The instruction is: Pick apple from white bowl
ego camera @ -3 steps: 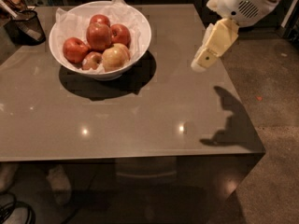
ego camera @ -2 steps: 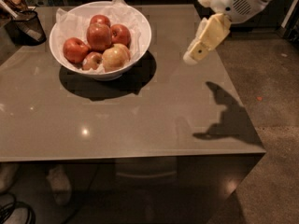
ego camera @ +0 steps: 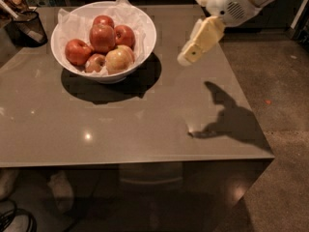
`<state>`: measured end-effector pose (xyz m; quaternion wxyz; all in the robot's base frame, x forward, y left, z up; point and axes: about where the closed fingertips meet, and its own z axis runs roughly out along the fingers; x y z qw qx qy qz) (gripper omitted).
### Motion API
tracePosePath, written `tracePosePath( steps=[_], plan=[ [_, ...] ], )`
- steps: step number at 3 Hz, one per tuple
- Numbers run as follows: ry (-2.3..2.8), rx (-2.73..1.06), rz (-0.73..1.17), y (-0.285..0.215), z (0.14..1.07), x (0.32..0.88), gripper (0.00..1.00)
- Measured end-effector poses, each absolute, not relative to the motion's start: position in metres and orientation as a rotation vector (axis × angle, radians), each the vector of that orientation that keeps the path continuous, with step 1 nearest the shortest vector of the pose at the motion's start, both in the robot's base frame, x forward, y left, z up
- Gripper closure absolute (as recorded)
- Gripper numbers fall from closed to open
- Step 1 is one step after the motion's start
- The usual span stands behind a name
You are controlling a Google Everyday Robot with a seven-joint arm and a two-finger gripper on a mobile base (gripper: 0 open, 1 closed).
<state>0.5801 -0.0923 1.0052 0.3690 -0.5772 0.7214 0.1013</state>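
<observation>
The white bowl (ego camera: pixel 145 30), lined with crumpled white paper, stands on the grey table at the back left. It holds several apples. The biggest deep red apple (ego camera: pixel 102 37) lies on top in the middle, with smaller red apples around it and a yellowish-tan apple (ego camera: pixel 119 60) at the front. My gripper (ego camera: pixel 186 58) hangs from the white arm at the upper right, above the table and to the right of the bowl, apart from it. It holds nothing that I can see.
A dark mesh cup (ego camera: pixel 28 28) stands at the table's back left corner. The grey table (ego camera: pixel 145 129) ends at a front edge below and a right edge near the arm's shadow (ego camera: pixel 227 120). Bare floor lies to the right.
The gripper has moved left and a little back over the table, closer to the bowl. Its shadow has shifted left with it. The bowl and apples have not moved.
</observation>
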Motion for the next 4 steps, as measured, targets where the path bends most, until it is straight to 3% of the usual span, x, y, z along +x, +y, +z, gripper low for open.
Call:
tracePosePath(
  steps=[2,4],
  plan=[
    [1.727,-1.529,0.35,-0.026,0.994,0.632,0.0],
    [1.679,-1.538,0.357,-0.001,0.989,0.645,0.0]
  ],
)
